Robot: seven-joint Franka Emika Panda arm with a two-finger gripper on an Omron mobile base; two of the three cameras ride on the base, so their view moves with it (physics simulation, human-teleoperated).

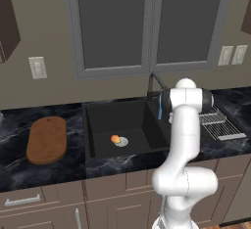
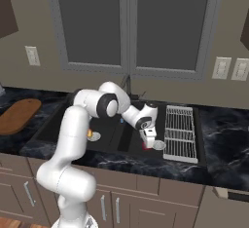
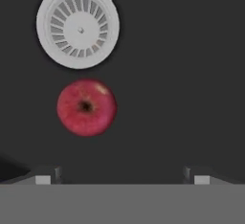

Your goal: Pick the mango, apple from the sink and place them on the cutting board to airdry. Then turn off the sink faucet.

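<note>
Beside the drain (image 3: 78, 25), the apple (image 3: 86, 107) lies below wide-spread jaws.

At your three o'clock a wire dish rack (image 2: 180, 132) lies flat in the right side of the black sink, white wall outlets (image 2: 222, 68) sit at two o'clock, and grey-paned cabinet doors (image 1: 147, 22) hang at twelve.
</note>
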